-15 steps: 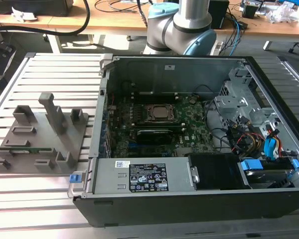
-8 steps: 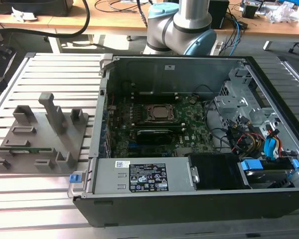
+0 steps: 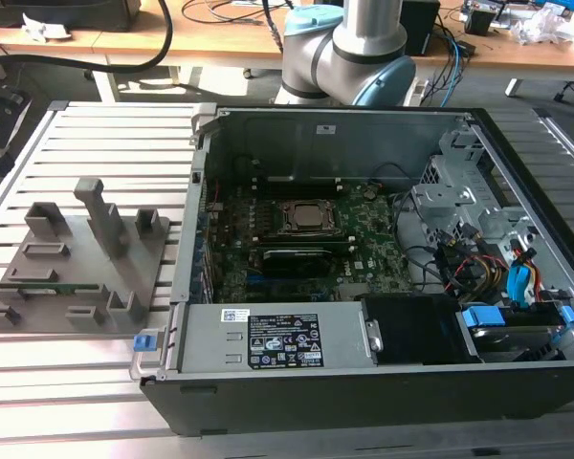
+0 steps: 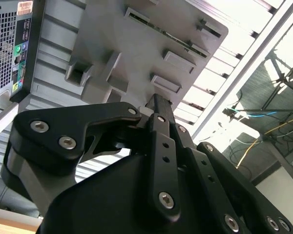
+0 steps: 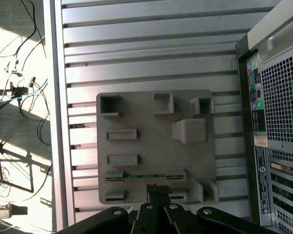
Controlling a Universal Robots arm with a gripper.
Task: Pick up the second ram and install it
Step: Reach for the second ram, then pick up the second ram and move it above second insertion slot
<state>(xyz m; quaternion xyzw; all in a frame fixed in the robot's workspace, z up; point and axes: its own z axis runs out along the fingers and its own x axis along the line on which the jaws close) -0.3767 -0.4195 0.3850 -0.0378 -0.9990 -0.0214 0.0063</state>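
The second ram [image 5: 144,175] is a thin green stick lying in a slot of the grey tray [image 5: 146,105], held between two grey holders. It also shows as a green strip [image 4: 162,31] in the second wrist view and at the tray's near side [image 3: 54,287] in the exterior view. My gripper [image 5: 157,187] hovers above the tray, just off the ram's side and apart from it. Its black fingers [image 4: 158,105] look pressed together with nothing between them. The open computer case [image 3: 220,330] with its green motherboard [image 3: 368,263] lies at the exterior view's right of the tray.
Several grey blocks [image 3: 100,215] stand up from the tray. The slatted metal table [image 5: 151,44] carries tray and case. The case's perforated back panel [image 5: 283,102] is close beside the tray. The arm's base [image 3: 340,48] stands behind the case. Cables [image 5: 19,87] lie beyond the table's edge.
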